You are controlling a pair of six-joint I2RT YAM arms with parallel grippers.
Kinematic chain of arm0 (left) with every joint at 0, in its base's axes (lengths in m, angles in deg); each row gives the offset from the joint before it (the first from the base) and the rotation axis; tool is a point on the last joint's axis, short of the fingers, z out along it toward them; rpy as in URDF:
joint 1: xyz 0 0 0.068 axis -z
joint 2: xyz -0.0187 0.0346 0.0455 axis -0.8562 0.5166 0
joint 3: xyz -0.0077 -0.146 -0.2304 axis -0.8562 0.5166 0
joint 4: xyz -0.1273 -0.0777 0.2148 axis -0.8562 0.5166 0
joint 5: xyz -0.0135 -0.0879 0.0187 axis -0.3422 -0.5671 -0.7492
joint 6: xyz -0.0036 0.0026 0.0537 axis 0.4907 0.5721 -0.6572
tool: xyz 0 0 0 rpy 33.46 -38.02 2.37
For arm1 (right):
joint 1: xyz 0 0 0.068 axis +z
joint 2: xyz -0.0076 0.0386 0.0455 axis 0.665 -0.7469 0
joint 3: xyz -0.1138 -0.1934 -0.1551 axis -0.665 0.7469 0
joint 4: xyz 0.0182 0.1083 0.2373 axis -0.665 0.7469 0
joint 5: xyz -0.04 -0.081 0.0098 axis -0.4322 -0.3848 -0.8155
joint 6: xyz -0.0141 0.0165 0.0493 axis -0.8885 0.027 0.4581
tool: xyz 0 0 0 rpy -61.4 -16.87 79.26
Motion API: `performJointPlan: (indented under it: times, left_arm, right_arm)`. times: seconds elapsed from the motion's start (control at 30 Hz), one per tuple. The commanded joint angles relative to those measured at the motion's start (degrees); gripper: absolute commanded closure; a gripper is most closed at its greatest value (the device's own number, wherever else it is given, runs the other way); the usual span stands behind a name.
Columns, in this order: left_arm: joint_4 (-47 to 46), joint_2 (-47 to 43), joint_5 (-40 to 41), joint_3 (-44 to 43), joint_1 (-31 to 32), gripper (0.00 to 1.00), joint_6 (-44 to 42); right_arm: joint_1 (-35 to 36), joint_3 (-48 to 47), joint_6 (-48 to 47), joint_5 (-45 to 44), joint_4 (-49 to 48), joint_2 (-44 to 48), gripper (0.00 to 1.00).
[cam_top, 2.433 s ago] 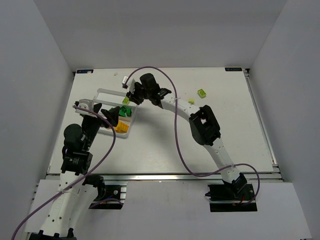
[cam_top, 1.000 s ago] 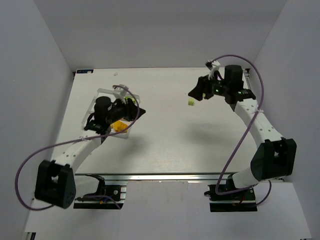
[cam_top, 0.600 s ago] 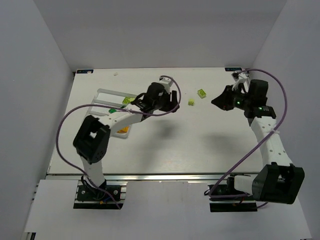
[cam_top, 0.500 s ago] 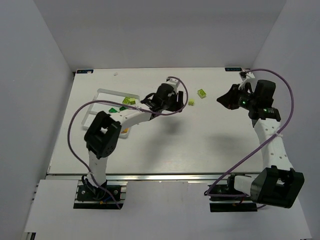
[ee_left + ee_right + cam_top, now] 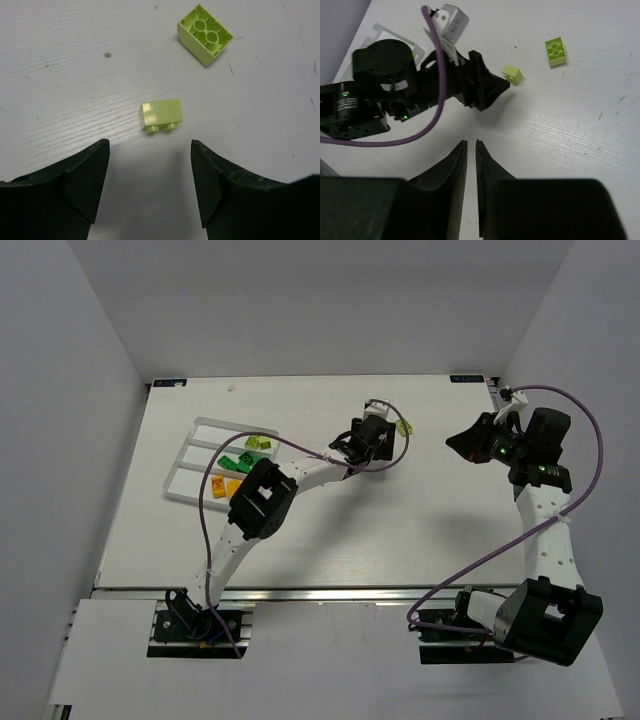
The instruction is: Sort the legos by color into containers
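One lime brick (image 5: 161, 115) lies just beyond the spread left hand (image 5: 148, 152).

Bright, even overhead light casts soft shadows on the white table (image 5: 320, 540); all views sharp.

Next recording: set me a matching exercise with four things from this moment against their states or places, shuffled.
Things:
1. left gripper
2. right gripper
3. small lime brick
4. larger lime brick

States:
a. hollow underside tubes showing
b. shut, nothing between the jaws
c. jaws wide open
d. lying just in front of the open gripper

Pairs: 1-c, 2-b, 3-d, 4-a
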Motion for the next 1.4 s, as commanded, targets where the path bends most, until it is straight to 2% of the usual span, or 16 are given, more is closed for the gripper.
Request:
performJointPlan:
  times: [0.0, 0.3, 0.6, 0.73, 0.77, 0.9, 1.03, 1.13, 1.17, 1.23, 1.3, 1.37]
  left_arm:
    - [-1.29, 1.88, 4.21, -6.27, 0.39, 0.24, 1.61]
    - [-2.96, 7.41, 6.68, -11.89, 0.92, 0.25, 2.32]
    - [-2.25, 11.73, 8.26, -16.92, 0.92, 0.31, 2.94]
    - [-2.87, 11.91, 8.88, -16.83, 0.92, 0.43, 2.5]
    - [-3.13, 11.82, 8.88, -16.74, 0.92, 0.49, 2.41]
    - [-3.31, 11.12, 8.61, -16.39, 0.92, 0.63, 2.06]
    - [-7.43, 6.74, 6.61, -11.48, 0.92, 0.73, -0.22]
    - [-10.34, 0.15, 0.99, -5.85, 0.92, 0.81, -3.47]
    - [-10.17, -1.61, -0.42, -4.28, 0.4, 0.83, -3.48]
    - [-10.6, -8.64, -4.02, 2.48, -0.66, 0.85, -2.61]
    - [-11.56, -13.99, -5.36, 8.63, -2.85, 0.86, -1.46]
    - [-12.36, -22.26, -6.41, 17.68, -4.35, 0.88, -0.85]
  right_arm:
    - [-1.02, 0.56, 0.59, 3.22, -3.38, 1.9, 0.82]
    - [-1.29, 0.82, 0.94, 5.24, -3.99, 1.81, 0.82]
    - [-1.38, 1.26, 1.21, 6.21, -4.43, 2.52, 0.82]
    - [-1.55, 1.44, 1.38, 6.47, -4.43, 2.6, 0.82]
    - [-1.64, 1.53, 1.3, 6.56, -4.61, 2.6, 0.82]
    - [-1.81, 1.79, 1.47, 7.18, -4.69, 2.6, 0.82]
    - [-2.25, 2.49, 1.12, 8.06, -4.96, 3.13, 0.81]
    - [-2.43, 3.11, -0.72, 9.55, -5.4, 3.48, 0.62]
    - [-2.34, 3.37, -1.34, 10.86, -5.48, 3.48, 0.48]
    - [-2.34, 3.72, -1.87, 12.18, -5.83, 3.4, 0.35]
    - [-2.34, 4.16, -2.39, 14.28, -6.36, 2.96, 0.3]
    - [-2.25, 4.25, -2.48, 14.65, -6.28, 2.52, 0.31]
